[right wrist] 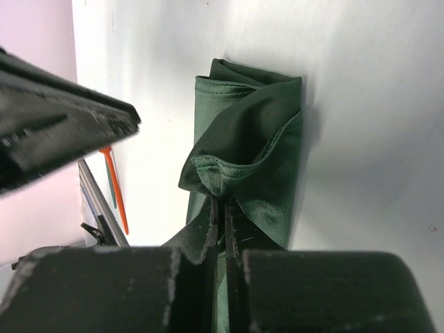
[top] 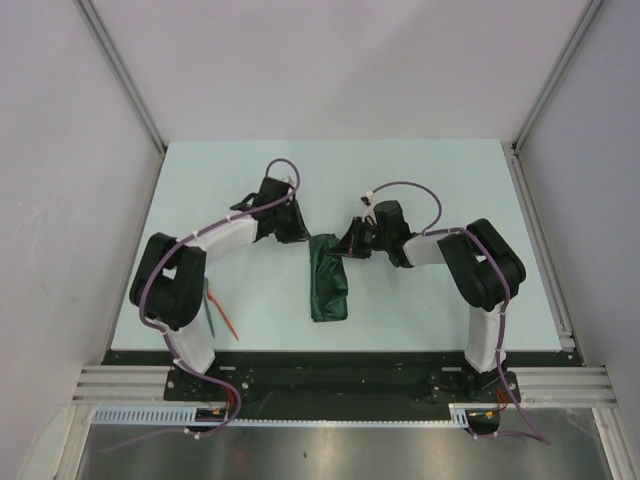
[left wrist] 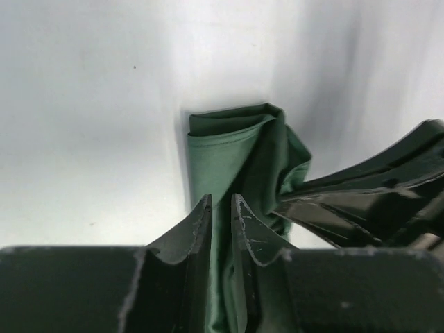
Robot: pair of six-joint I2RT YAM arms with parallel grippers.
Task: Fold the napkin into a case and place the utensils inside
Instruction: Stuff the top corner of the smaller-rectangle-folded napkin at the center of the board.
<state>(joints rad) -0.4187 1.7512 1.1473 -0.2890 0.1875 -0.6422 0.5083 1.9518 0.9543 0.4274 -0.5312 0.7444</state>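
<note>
My left fingers (left wrist: pixel 223 207) stand at a narrow gap. Green cloth shows in that gap, but I cannot tell whether the pads press on it.

My right fingers (right wrist: pixel 220 207) are closed together on a raised fold of the napkin (top: pixel 328 290), and the cloth bunches into a small peak at their tips.

The napkin is dark green and folded into a long, narrow strip. It lies about midway between the left and right edges of the tabletop (top: pixel 430 180). Its length runs from the near edge toward the far edge, and its near end stops short of the near edge. In the right wrist view the near end is out of sight behind my gripper. The far end is rumpled where both sets of fingers meet it.

My two sets of fingers approach the far end of the napkin from opposite sides, the left from the left side and the right from the right side. Both are close together over that end.

The orange utensil (right wrist: pixel 116 191) lies flat on the tabletop near the left part of the near edge, well apart from the napkin. The teal utensil (top: pixel 213 320) lies just beside it, partly hidden under my left arm. Neither one touches the napkin.
</note>
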